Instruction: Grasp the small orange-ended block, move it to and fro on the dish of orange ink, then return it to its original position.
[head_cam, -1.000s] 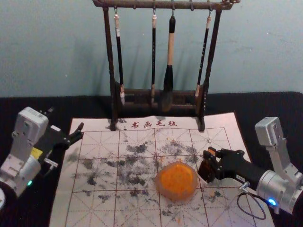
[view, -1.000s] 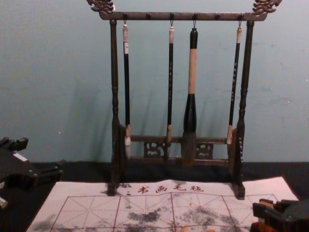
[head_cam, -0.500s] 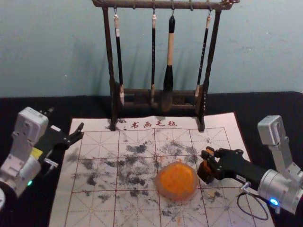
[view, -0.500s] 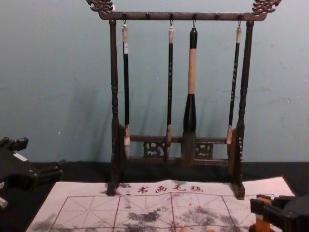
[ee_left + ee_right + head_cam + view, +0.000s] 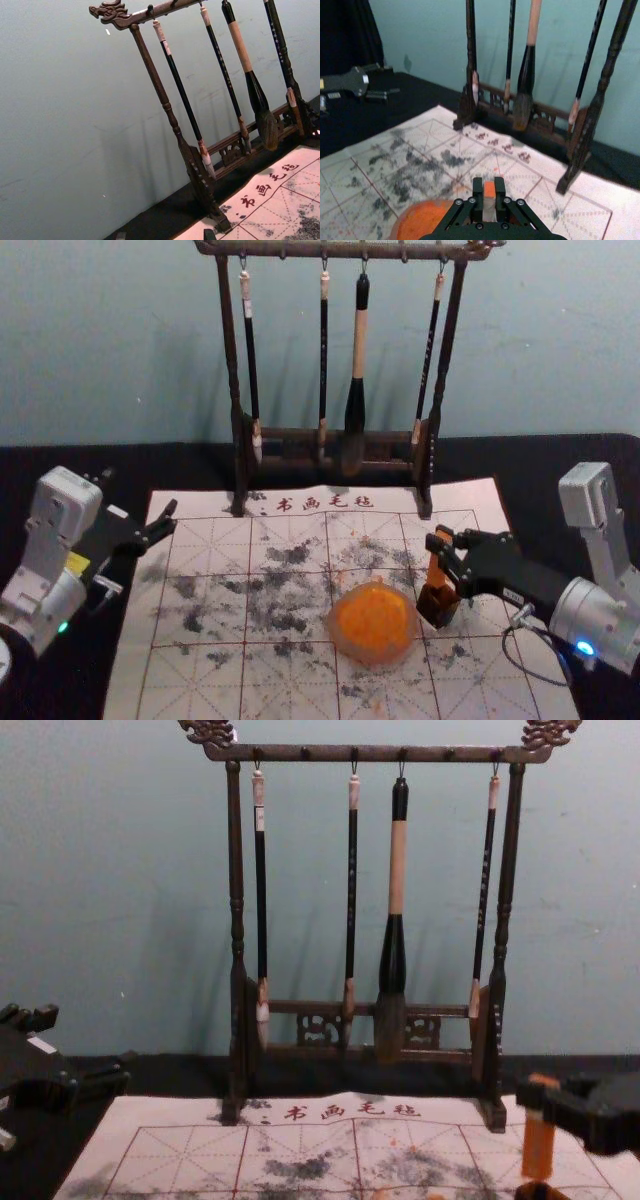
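Ink dish (image 5: 372,625): orange, nearer the mat's (image 5: 205,680) right edge
Dark holder (image 5: 438,607): just beside the dish
Block (image 5: 437,574): pinched in the right gripper's (image 5: 438,546) jaws, hanging below them over the holder
Left gripper (image 5: 140,491): parked, jaws spread
Brush rack (image 5: 240,455): toward the desk's (image 5: 60,465) back edge

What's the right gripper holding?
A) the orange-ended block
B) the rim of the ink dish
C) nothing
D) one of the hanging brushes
A: the right gripper has its two fingers pressed against opposite sides of the orange-ended block.
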